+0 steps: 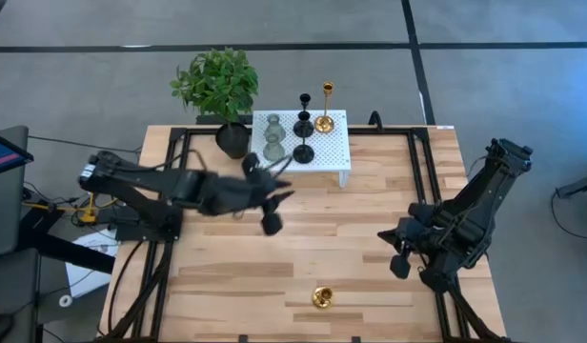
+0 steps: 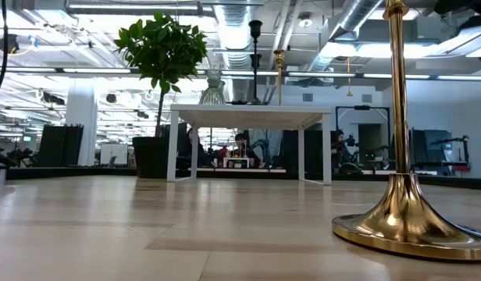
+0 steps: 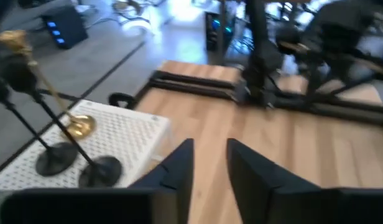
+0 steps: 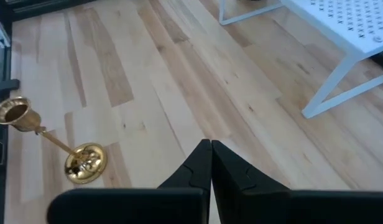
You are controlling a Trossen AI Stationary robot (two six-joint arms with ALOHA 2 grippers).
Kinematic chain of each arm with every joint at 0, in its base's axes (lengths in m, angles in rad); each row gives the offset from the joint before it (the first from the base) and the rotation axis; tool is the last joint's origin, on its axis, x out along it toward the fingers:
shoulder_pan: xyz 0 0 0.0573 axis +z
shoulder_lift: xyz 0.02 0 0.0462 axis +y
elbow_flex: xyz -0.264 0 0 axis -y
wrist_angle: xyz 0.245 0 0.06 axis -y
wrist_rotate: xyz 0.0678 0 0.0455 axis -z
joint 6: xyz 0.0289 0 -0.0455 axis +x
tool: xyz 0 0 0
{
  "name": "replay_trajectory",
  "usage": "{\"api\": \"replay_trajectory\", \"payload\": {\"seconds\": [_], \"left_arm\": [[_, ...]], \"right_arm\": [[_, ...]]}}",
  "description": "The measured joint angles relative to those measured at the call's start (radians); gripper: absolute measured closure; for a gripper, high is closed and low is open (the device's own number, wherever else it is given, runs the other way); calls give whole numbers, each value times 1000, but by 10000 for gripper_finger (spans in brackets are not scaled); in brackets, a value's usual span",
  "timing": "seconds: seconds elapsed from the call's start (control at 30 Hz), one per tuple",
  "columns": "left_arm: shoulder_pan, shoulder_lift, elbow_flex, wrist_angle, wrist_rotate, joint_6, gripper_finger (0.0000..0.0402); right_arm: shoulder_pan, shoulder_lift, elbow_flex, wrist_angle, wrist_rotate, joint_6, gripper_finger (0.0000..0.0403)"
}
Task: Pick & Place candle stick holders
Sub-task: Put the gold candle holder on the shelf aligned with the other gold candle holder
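Left gripper [image 1: 274, 195] open in front of white stand.

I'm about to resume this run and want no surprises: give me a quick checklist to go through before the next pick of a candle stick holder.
1. Left claw empty and open: ok, a gap shows between its fingers in the left wrist view.
2. Right claw empty: ok, it is shut on nothing.
3. Lone gold holder upright on the table: ok, standing near the front edge.
4. Holders already on the white stand upright: ok; the gold one, two black ones and two grey-green ones all stand.
5. Free spot on the stand: ok, bare area at its right front.
6. Plant pot clear of the left arm's path: cannot tell.
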State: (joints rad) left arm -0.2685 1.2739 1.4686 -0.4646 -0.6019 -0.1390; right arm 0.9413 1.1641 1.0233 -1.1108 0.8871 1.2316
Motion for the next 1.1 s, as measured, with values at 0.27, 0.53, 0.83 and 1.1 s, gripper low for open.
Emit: {"api": "replay_trajectory", "payload": {"seconds": [0.27, 0.53, 0.83, 1.1], "left_arm": [[-185, -92, -173, -3, -52, -39, 395], [-315, -187, -298, 56, -52, -69, 398], [-436, -278, -316, 70, -53, -68, 398], [-576, -325, -316, 68, -118, -67, 398]], "right_arm": [[1, 38, -83, 313, -77, -92, 403], [-9, 223, -183, 788, -124, -189, 403], [-68, 534, -184, 1246, -314, -195, 403], [-80, 642, -157, 1348, -319, -157, 403]]}}
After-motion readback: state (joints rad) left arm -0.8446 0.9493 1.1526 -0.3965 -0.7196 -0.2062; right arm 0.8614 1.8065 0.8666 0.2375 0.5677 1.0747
